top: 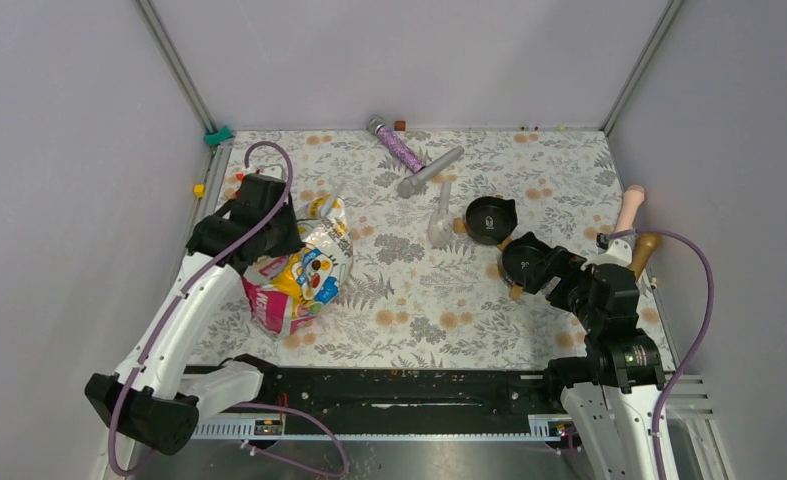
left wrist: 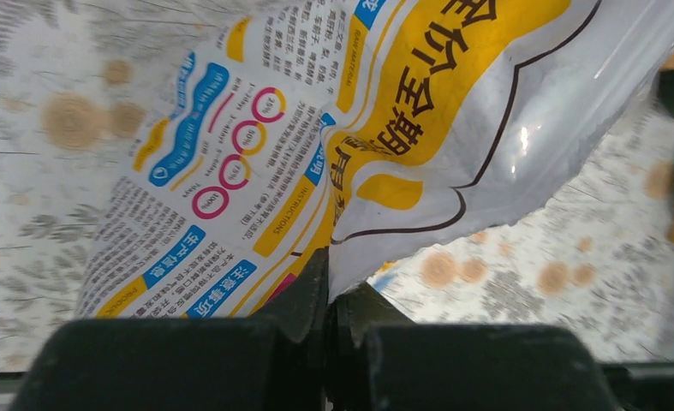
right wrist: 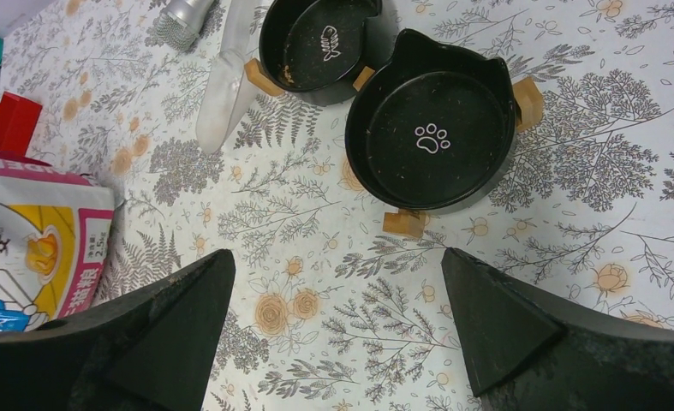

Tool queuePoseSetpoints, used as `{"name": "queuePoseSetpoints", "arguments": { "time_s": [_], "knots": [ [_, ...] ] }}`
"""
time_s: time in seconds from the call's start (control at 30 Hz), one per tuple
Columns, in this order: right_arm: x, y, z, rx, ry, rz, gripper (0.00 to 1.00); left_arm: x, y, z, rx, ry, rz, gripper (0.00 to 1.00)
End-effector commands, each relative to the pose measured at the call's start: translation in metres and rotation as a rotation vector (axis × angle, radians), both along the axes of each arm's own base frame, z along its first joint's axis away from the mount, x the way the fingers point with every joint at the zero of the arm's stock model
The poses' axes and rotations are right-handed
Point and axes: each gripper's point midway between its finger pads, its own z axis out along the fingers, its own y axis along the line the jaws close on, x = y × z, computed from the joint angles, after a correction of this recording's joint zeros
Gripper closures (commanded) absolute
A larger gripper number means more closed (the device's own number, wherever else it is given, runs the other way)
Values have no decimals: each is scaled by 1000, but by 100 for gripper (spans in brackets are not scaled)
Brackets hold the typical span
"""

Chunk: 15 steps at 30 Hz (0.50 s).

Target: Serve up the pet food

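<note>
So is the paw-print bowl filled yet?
Empty: in the paw-print bowl the bare black bottom and the white paw mark show, with nothing in it.

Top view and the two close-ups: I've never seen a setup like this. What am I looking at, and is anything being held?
Two robot arms stand side by side at the near edge of a floral mat. The top view looks down from above and behind them. Each close-up comes from a camera on one arm's wrist. The left end effector, its two-finger grasping part, is shut on the edge of a printed bag. The right end effector is open and holds nothing. It is above the mat near two black bowls, the paw-print bowl and the fish-print bowl.
</note>
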Motion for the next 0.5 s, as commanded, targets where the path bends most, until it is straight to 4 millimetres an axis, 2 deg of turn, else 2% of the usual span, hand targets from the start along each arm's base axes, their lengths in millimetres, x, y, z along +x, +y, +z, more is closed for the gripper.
{"name": "queuePoseSetpoints", "arguments": {
  "time_s": [0.0, 0.1, 0.33, 0.37, 0.47],
  "knots": [
    [3, 3, 6, 0, -25, 21, 1, 2, -96, 53, -393, -106, -119, 100],
    [2, 1, 4, -4, -16, 13, 1, 2, -126, 69, -460, -128, -90, 100],
    [2, 1, 0, -4, 4, 8, 0, 0, -202, 89, -513, -114, -72, 100],
    [2, 1, 0, -4, 5, 8, 0, -1, -213, 97, -531, -124, -72, 100],
    [1, 1, -3, -4, 18, 8, 1, 1, -230, 108, -554, -153, -20, 100]
  ]
}}
